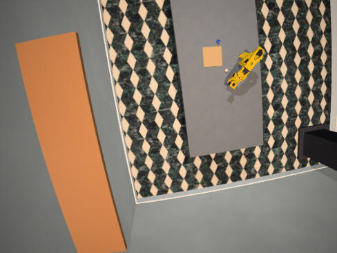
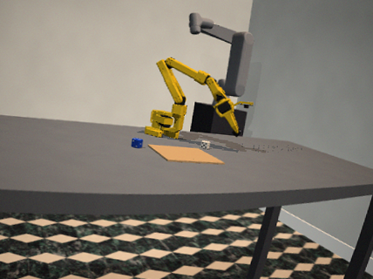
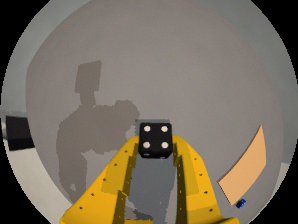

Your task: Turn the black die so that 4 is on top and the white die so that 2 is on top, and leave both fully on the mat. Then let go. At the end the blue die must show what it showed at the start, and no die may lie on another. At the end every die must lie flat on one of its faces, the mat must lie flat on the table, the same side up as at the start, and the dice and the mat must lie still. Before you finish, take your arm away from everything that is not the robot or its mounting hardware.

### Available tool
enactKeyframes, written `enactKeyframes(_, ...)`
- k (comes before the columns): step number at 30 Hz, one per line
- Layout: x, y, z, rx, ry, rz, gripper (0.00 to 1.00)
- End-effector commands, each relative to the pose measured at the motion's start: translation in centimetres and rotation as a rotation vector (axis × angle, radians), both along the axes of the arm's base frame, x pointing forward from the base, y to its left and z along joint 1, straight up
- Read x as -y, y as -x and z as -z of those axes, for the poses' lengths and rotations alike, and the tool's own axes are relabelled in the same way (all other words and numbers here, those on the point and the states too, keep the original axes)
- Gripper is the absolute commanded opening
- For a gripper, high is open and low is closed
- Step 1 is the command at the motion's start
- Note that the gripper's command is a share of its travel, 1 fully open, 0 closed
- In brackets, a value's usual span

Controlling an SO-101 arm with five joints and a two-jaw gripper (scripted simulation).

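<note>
My gripper (image 3: 156,145) (image 2: 237,133) is shut on the black die (image 3: 155,135) and holds it above the table. In the wrist view, the die's face toward the camera shows two rows of two white pips. The white die (image 1: 226,70) (image 2: 205,144) stands on the table just off the mat (image 1: 212,57) (image 2: 186,154) (image 3: 245,167), near its corner on the arm's side. The white die's top number is too small to read, and it does not show in the wrist view. The mat lies flat.
The blue die (image 1: 218,41) (image 2: 137,142) (image 3: 241,203) stands on the table just off another side of the mat. The grey table (image 1: 221,121) (image 2: 80,161) carries the yellow arm's base. The arm's shadow falls across the table.
</note>
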State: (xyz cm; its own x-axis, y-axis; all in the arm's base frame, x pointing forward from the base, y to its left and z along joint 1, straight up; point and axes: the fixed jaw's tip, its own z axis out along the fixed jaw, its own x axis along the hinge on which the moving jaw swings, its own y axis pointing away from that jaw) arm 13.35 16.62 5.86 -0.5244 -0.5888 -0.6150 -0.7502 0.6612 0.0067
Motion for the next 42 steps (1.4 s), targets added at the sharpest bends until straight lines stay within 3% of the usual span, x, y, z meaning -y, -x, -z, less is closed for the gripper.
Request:
enactKeyframes(1,-0.5,-1.0,-0.9,0.09,-0.096,0.013,0.0)
enactKeyframes(27,-1.2,-2.2,-0.8,0.168,-0.182,0.034,0.0)
enactKeyframes(42,-2.0,-4.2,-0.8,0.324,-0.347,0.07,0.0)
